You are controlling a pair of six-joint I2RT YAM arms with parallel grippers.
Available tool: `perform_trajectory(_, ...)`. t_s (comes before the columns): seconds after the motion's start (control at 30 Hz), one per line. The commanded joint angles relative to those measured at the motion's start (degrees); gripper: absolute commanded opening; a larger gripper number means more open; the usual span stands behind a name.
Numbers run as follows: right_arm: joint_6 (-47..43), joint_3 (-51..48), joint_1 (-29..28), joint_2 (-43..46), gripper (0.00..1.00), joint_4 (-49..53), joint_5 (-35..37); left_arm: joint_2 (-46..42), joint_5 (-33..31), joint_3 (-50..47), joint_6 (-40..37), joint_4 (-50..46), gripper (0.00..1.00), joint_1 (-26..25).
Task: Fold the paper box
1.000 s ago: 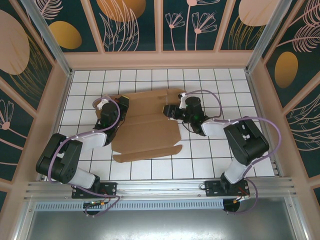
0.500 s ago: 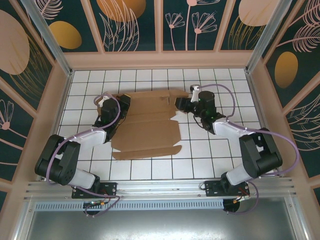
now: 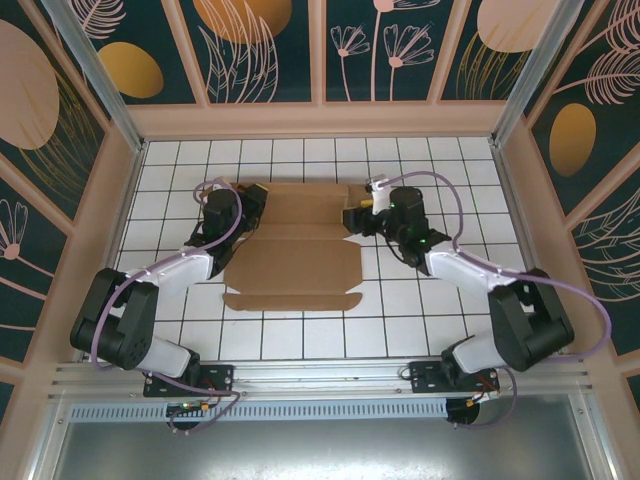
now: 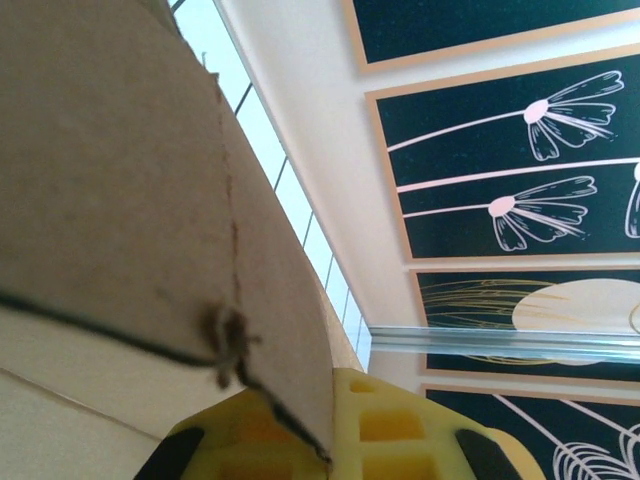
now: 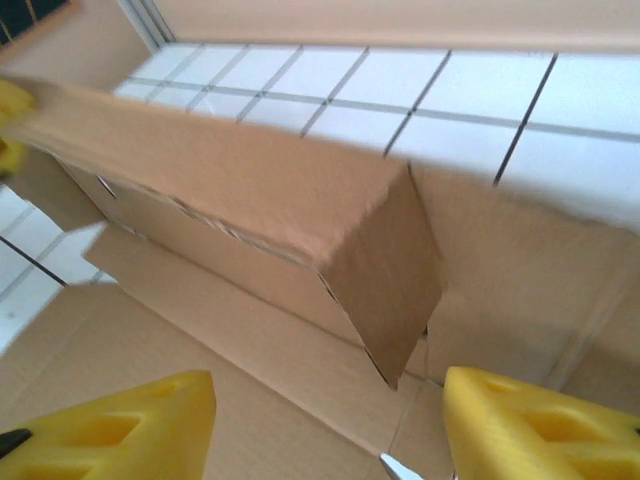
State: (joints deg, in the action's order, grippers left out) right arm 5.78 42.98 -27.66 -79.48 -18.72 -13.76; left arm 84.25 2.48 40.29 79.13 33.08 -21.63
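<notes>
Box (image 3: 290, 270) lies on the surface (image 3: 420, 320), toward its far edge, far flap raised. My left pincer (image 4: 320, 440) is clamped on the box's left edge. My right pincer (image 5: 330, 425) stands open, facing the raised flap.

1. Your left arm (image 3: 165, 272) reaches forward from its base and bends at the elbow.
2. Your left gripper (image 3: 249, 206) is squeezed tight on an edge of the paper box (image 3: 300, 270).
3. Your right arm (image 3: 465, 268) reaches forward and turns in toward the left.
4. Your right gripper (image 3: 352, 215) holds nothing. Its yellow fingers (image 5: 110, 425) are wide apart.
</notes>
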Motion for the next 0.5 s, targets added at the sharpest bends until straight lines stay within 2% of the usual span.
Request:
perform_trajectory(0.0,0.13,-1.03,3.03,7.01,0.59,-2.94,-1.92,0.44,-1.19,0.89,-2.46,-1.89,0.0,0.09)
perform_trajectory(0.07,3.1,-2.21,6.67,9.61,0.55,-3.85,-2.37,1.26,-1.04,0.37,-2.67,-1.01,0.0,0.11)
perform_trajectory(0.2,8.97,-3.76,13.3,10.18,0.49,-4.5,3.98,2.97,0.24,0.49,-2.67,-0.37,0.0,0.09)
perform_trajectory(0.27,9.19,-1.55,15.07,6.35,0.49,-1.13,7.56,3.22,0.67,0.66,-2.79,-0.25,0.0,0.1)
perform_trajectory(0.33,8.11,1.49,16.23,1.28,0.48,2.97,8.17,3.29,0.5,1.07,-2.67,-0.79,0.0,0.09)
perform_trajectory(0.47,0.49,4.86,16.52,-7.43,0.48,6.1,9.3,3.85,0.12,2.91,-2.52,-2.48,0.0,0.11)
